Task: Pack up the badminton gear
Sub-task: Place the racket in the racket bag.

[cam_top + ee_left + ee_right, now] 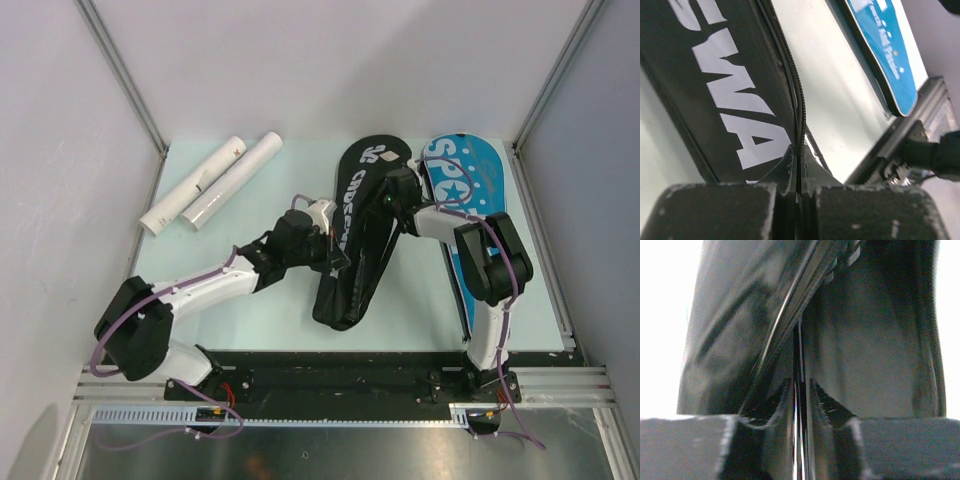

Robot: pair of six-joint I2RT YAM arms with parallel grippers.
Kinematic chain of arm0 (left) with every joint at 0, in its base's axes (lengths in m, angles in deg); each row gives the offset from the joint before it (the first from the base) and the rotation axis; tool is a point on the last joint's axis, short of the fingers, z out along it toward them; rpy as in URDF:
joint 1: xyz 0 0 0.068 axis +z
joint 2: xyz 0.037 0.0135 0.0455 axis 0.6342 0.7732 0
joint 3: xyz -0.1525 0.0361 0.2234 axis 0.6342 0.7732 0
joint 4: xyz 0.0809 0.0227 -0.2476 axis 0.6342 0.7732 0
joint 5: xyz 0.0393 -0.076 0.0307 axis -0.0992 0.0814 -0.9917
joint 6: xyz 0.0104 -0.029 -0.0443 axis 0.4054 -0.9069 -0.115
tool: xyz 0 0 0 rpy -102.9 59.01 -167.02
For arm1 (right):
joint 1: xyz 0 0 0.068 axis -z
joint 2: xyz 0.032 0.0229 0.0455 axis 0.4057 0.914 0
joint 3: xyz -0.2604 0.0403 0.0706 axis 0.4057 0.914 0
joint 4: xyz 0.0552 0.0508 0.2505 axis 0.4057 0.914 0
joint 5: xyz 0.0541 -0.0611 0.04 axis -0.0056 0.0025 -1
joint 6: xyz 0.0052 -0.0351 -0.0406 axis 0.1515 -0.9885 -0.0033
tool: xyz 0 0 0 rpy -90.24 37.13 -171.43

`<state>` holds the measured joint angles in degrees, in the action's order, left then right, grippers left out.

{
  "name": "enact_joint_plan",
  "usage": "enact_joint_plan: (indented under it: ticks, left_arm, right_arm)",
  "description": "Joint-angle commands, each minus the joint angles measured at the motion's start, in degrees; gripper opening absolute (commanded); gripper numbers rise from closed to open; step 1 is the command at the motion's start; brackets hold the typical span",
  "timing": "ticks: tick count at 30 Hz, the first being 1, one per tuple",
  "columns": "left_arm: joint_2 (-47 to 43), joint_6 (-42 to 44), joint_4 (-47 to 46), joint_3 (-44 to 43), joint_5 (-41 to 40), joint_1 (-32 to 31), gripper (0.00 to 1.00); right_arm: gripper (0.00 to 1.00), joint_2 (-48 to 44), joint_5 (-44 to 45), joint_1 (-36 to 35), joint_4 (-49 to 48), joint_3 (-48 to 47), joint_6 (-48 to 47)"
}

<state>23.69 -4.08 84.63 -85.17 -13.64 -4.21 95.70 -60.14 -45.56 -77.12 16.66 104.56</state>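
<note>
A black racket bag [345, 290] with white lettering lies in the middle of the table. A blue bag lettered SPO [470, 175] lies just to its right; I cannot tell if they are joined. My left gripper [338, 262] is shut on the black bag's zipper edge, as the left wrist view [799, 152] shows. My right gripper [397, 195] is slightly open at the bag's rim near its wide top end, as the right wrist view [800, 385] shows. Two long white tubes [210, 182] lie at the far left. Rackets and shuttlecocks are out of view.
The pale green table [260, 310] is walled by white panels with metal frame posts at left and right. A black rail [330, 365] runs along the near edge by the arm bases. The blue bag [885, 55] lies near the table's right edge.
</note>
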Motion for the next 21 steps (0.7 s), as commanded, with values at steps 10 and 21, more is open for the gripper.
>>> enact_joint_plan:
  ticks: [10,21]
  left_arm:
    - [1.32,-5.16,-3.11,0.19,10.12,0.94,0.0]
    - [0.88,-5.34,-3.38,0.1,11.17,1.3,0.0]
  right_arm:
    - [0.63,-11.02,-23.64,5.1,17.22,3.69,-17.25]
    - [0.71,-19.72,-40.19,0.98,13.42,19.33,-24.93]
